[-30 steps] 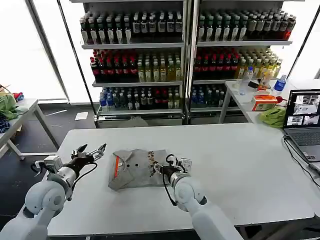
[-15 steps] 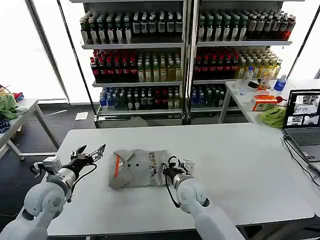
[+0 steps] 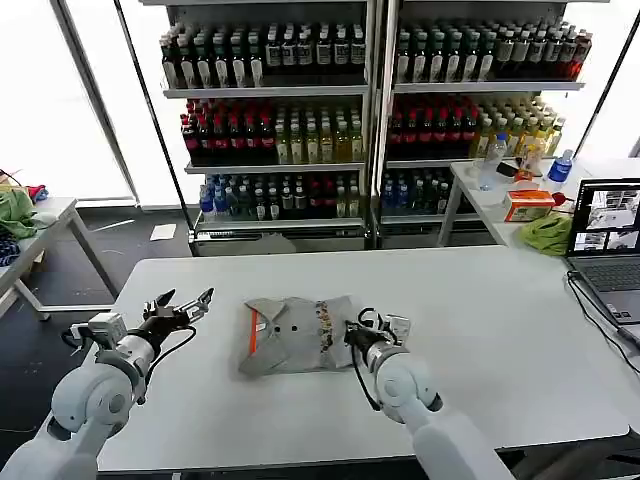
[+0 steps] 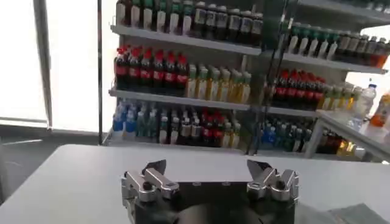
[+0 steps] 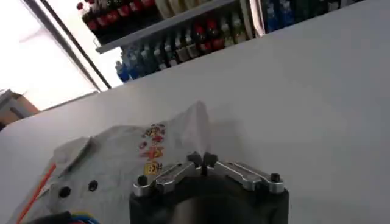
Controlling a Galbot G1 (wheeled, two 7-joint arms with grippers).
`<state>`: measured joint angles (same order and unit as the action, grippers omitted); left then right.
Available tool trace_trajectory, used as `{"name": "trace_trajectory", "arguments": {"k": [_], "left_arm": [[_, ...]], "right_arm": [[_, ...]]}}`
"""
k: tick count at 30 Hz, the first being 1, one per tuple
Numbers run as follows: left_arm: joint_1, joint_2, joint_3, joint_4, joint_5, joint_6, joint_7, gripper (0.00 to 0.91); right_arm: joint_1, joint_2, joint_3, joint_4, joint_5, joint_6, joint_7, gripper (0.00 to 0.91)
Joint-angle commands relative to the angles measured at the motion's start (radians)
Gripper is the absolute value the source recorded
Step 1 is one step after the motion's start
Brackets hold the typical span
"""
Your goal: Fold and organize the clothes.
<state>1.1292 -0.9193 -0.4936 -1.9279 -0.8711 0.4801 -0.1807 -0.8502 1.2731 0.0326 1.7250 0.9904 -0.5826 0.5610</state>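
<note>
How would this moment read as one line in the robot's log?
left gripper: open, beside table edge | right gripper: shut on T-shirt edge | T-shirt: folded, on table

Daylight poured through the tall windows (image 3: 95,100) left of the drink shelves (image 3: 370,110), blowing them out to near white. The white surface (image 3: 500,320) in front of the shelves was evenly bright, with only a faint shadow at the edge of the T-shirt (image 3: 298,336). In the wrist views, each hand near the lens was soft.
</note>
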Motion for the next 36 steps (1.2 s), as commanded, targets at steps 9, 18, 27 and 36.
{"name": "trace_trajectory", "arguments": {"k": [9,18,27,36], "left_arm": [[0.0,-0.011,0.012,-0.012,0.007,0.004,-0.002,0.907],[0.018,-0.012,0.006,-0.023,0.005,0.005,0.0,0.907],[0.035,-0.021,0.003,-0.037,0.006,0.008,-0.002,0.907],[0.056,-0.022,-0.015,-0.039,0.006,0.008,0.0,0.907]], "right_arm": [[-0.071,-0.15,0.154,0.043,0.009,0.001,-0.03,0.0],[-0.093,-0.135,0.197,0.078,-0.19,0.002,-0.087,0.907],[-0.159,-0.118,0.165,0.289,-0.16,0.001,-0.1,0.907],[-0.163,-0.121,0.115,0.269,0.081,-0.002,0.011,0.907]]}}
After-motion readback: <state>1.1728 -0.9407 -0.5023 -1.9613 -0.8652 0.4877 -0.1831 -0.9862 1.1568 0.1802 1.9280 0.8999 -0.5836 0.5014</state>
